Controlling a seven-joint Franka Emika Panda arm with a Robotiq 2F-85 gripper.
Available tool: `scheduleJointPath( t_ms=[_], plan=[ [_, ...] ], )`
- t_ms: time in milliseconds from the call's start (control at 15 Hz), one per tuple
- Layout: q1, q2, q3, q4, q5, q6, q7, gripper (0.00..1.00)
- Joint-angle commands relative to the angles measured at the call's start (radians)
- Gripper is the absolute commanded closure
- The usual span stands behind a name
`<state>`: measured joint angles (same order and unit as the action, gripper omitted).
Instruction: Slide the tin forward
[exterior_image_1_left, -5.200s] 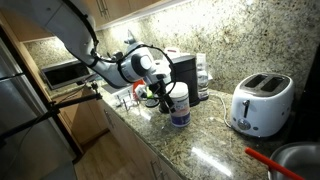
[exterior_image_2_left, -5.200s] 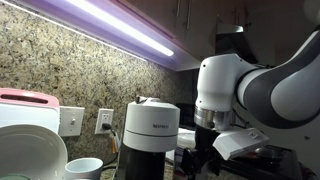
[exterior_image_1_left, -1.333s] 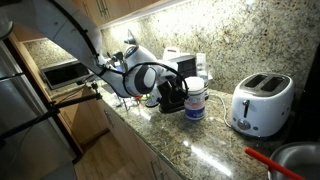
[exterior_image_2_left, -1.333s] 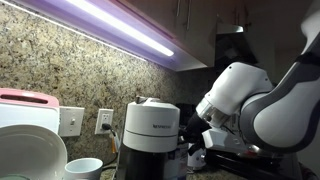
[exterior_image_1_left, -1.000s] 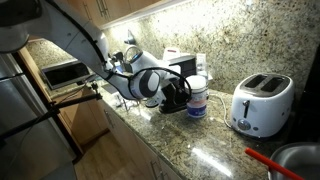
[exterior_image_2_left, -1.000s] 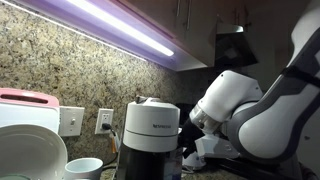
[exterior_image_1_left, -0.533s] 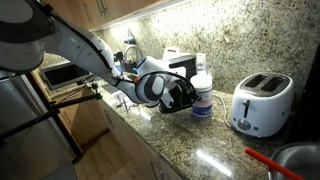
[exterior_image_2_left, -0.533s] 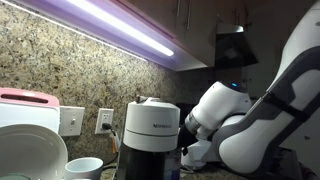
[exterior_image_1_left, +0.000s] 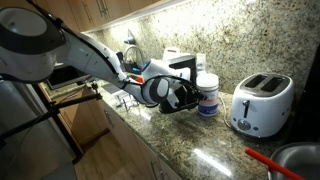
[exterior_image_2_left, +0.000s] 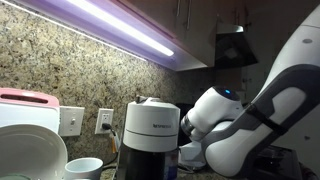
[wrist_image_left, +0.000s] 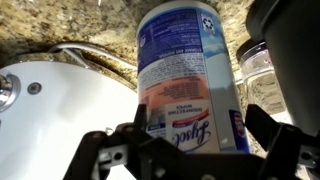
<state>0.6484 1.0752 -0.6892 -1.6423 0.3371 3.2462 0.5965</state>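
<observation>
The tin (exterior_image_1_left: 208, 94) is a white canister with a blue-purple label band. It stands upright on the granite counter (exterior_image_1_left: 190, 135), left of the white toaster (exterior_image_1_left: 262, 103). My gripper (exterior_image_1_left: 192, 97) reaches in low from the left, with its black fingers on both sides of the tin. In the wrist view the tin (wrist_image_left: 186, 70) fills the middle between the two fingers of the gripper (wrist_image_left: 190, 150), which are open. The toaster (wrist_image_left: 50, 110) shows beside it. In an exterior view the capsule machine hides the tin.
A black coffee machine (exterior_image_1_left: 183, 68) stands behind the tin by the wall. A glass jar (wrist_image_left: 258, 62) is close beside the tin. A red utensil (exterior_image_1_left: 266, 160) and a metal bowl (exterior_image_1_left: 300, 158) lie at the counter's near right. A capsule machine (exterior_image_2_left: 152, 135) and a mug (exterior_image_2_left: 85, 168) stand by the wall.
My gripper and the tin have moved together to the right along the counter, closer to the toaster. The arm has stretched out.
</observation>
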Motion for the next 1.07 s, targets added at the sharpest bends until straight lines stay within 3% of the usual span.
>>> scheduleJointPath(
  t_ms=[0, 600, 1000],
  plan=[
    [-0.026, 0.061, -0.02, 0.096, 0.005, 0.013, 0.014, 0.0],
    [-0.043, 0.172, -0.124, 0.295, 0.019, -0.034, 0.055, 0.0],
    [-0.115, 0.185, -0.089, 0.422, -0.001, -0.123, 0.048, 0.0]
  ],
)
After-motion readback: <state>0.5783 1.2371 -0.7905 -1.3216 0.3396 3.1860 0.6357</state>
